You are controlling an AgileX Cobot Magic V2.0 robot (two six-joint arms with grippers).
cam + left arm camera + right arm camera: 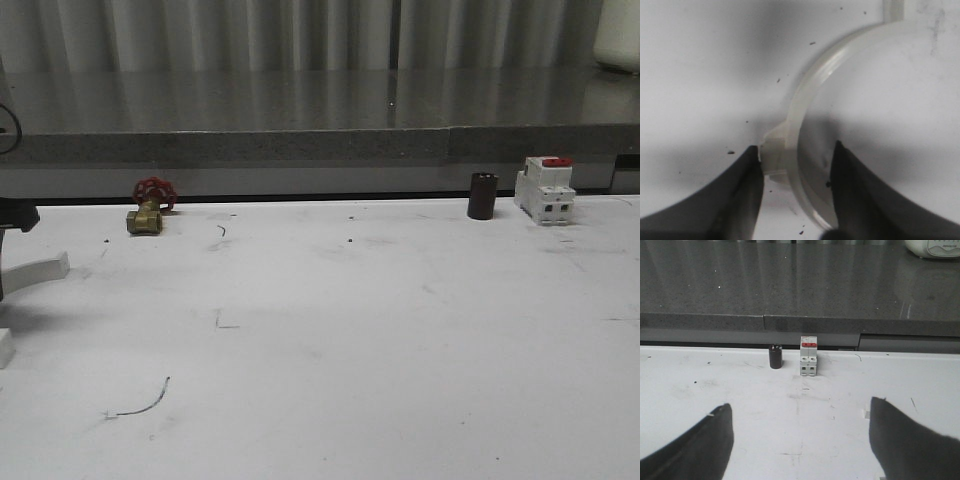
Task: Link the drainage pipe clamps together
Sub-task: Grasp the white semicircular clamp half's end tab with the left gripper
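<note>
One white drainage pipe clamp point(807, 87) curves between the fingers of my left gripper point(797, 146), which is closing on it. One finger presses its small outer ear point(772, 152) and the other is still short of the inner wall. In the front view that clamp point(38, 270) pokes out at the far left table edge, just below a dark part of my left arm point(15, 215). A second white piece point(4, 348) shows at the edge nearer me; most of it is cut off. My right gripper point(801, 402) hangs open over bare table with nothing between its fingers.
A brass valve with a red handwheel point(150, 208) stands at the back left. A black cylinder point(482, 195) and a white breaker with a red switch point(545, 190) stand at the back right. A grey stone ledge point(300, 145) runs behind the table. A thin wire scrap point(145, 400) lies front left.
</note>
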